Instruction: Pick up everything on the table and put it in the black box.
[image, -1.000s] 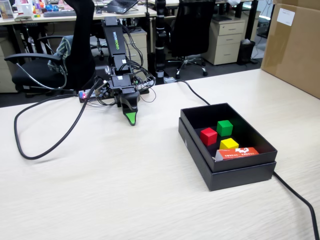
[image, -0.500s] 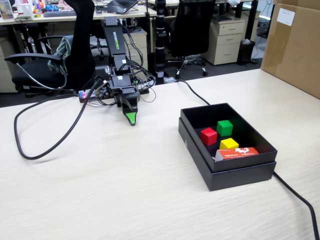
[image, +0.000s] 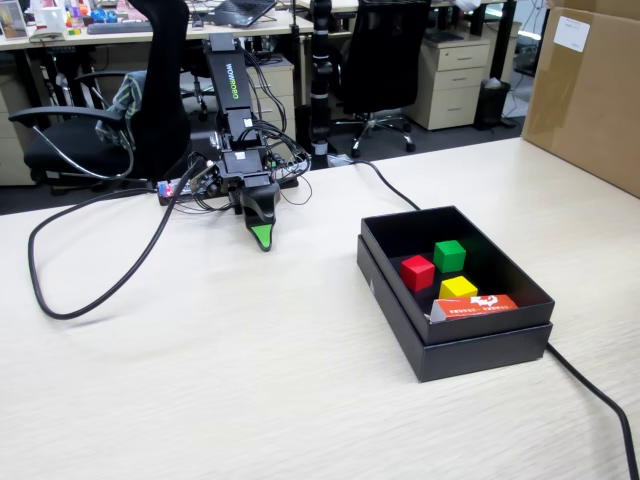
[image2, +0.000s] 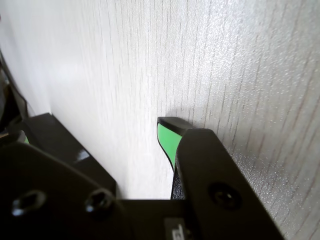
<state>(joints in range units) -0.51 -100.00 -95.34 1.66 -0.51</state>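
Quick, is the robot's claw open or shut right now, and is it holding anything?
Gripper: it looks empty, tip down near the table, but only one green tip shows, so open or shut cannot be told.

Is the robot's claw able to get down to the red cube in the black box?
Probably yes. The red cube lies in the open black box, uncovered, clear of the green cube. The claw rests away on the table.

Black arm; green-tipped gripper
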